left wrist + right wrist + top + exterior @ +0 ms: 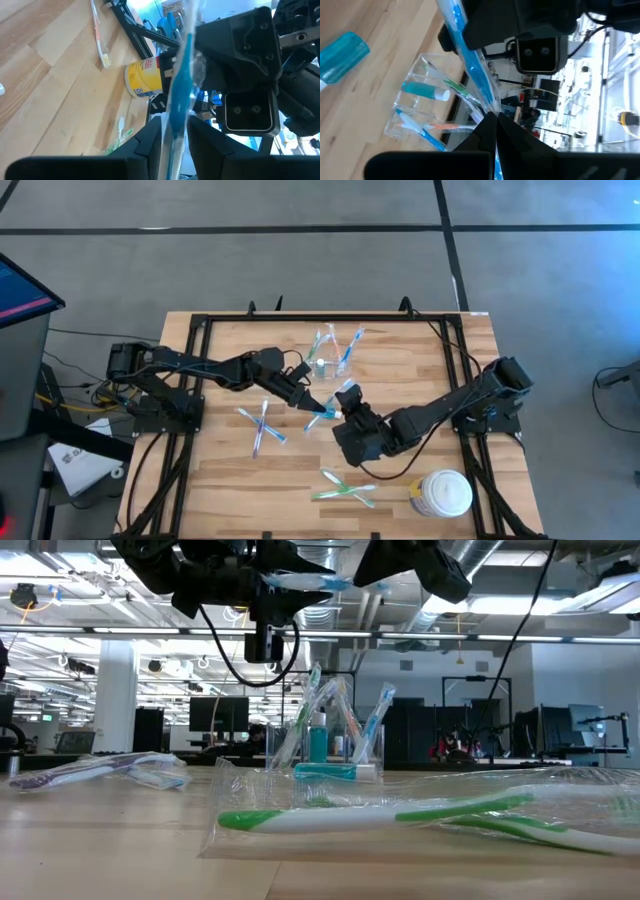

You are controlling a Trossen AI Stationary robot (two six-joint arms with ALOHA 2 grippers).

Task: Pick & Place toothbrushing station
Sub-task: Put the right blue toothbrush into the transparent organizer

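Observation:
A blue toothbrush (326, 410) in a clear wrapper hangs above the table's middle between my two grippers. My left gripper (313, 404) is partly open around it from the left, and my right gripper (340, 408) is shut on it from the right. The low view shows the brush (300, 582) level and high above the wood. Behind it stands the clear holder (330, 356) with brushes and a teal tube (422, 90) in it. Another teal tube (342, 56) lies on the table. My left gripper has the blue toothbrush's shaft (176, 131) between its two parted fingers (150, 142), coming nearly level from the table's left. The brush runs on past the fingertips toward the right gripper and is lifted clear of the table. My right gripper has its shut fingertips (487, 131) on the blue toothbrush in its clear wrapper (479, 90), coming from the table's right and slanting slightly down. Whether the fingers have the brush itself or only the wrapper, I cannot tell. The brush is clear of the table.
Crossed wrapped brushes (262, 426) lie on the wood left of the middle. Green wrapped brushes (346, 486) lie near the front edge. A white lidded jar (444, 492) stands at the front right. A black frame (300, 320) borders the table.

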